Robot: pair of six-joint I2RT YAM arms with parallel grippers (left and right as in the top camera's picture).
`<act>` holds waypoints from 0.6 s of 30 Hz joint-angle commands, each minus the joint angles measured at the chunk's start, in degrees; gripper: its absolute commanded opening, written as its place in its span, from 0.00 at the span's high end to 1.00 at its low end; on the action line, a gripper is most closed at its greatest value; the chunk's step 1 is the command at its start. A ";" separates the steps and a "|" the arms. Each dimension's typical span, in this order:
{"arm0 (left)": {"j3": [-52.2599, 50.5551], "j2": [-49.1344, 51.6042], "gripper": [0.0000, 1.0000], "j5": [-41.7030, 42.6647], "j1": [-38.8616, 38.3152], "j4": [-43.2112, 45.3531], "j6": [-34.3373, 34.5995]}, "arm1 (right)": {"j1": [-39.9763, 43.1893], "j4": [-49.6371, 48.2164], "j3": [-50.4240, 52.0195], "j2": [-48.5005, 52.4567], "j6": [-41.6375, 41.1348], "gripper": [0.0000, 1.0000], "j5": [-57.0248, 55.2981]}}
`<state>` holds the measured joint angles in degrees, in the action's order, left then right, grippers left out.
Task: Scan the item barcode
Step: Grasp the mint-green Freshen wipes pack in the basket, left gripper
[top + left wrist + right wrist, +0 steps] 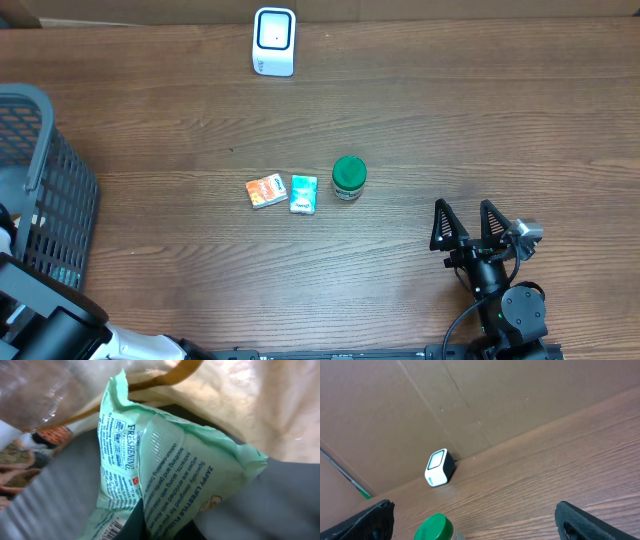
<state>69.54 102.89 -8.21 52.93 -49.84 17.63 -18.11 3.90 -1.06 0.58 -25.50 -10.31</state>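
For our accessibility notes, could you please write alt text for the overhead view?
A white scanner stands at the far edge of a wooden table, with an orange packet, a teal packet and a green-lidded jar in a row mid-table. A grey basket sits at the left edge, and the right tool is open at the near right.

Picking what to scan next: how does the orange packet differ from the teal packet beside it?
The orange packet is mostly orange; the teal packet is mostly teal. The orange packet lies skewed; the teal packet lies nearly straight. The teal packet sits next to the green-lidded jar; the orange packet is beyond it. Both lie flat on the table, unheld.
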 commanded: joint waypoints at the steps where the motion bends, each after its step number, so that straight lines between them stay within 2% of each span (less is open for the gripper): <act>1: 6.73 0.98 0.96 8.55 0.20 -3.98 -4.63 | -0.33 -0.33 0.61 -0.46 0.04 0.00 0.11; 5: 17.57 -0.39 0.96 15.06 0.20 -9.75 -4.79 | -0.33 -0.33 0.61 -0.46 0.04 0.00 0.11; 6: 23.08 -1.70 0.96 18.60 0.20 -11.10 -4.74 | -0.33 -0.35 0.61 -0.46 0.04 0.00 0.11; 12: 38.03 -7.54 0.96 33.66 0.11 -11.13 0.55 | -0.33 -0.35 0.61 -0.46 0.04 0.00 0.11; 16: 43.21 -12.46 0.96 43.56 -1.25 -10.29 2.32 | -0.33 -0.35 0.61 -0.44 0.04 0.00 0.11; 18: 43.60 -15.96 0.96 45.94 -3.85 -10.43 2.29 | -0.33 -0.35 0.61 -0.46 0.04 0.00 0.11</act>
<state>110.91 92.58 27.22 52.25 -60.03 18.17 -18.11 3.90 -1.06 0.58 -25.47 -10.31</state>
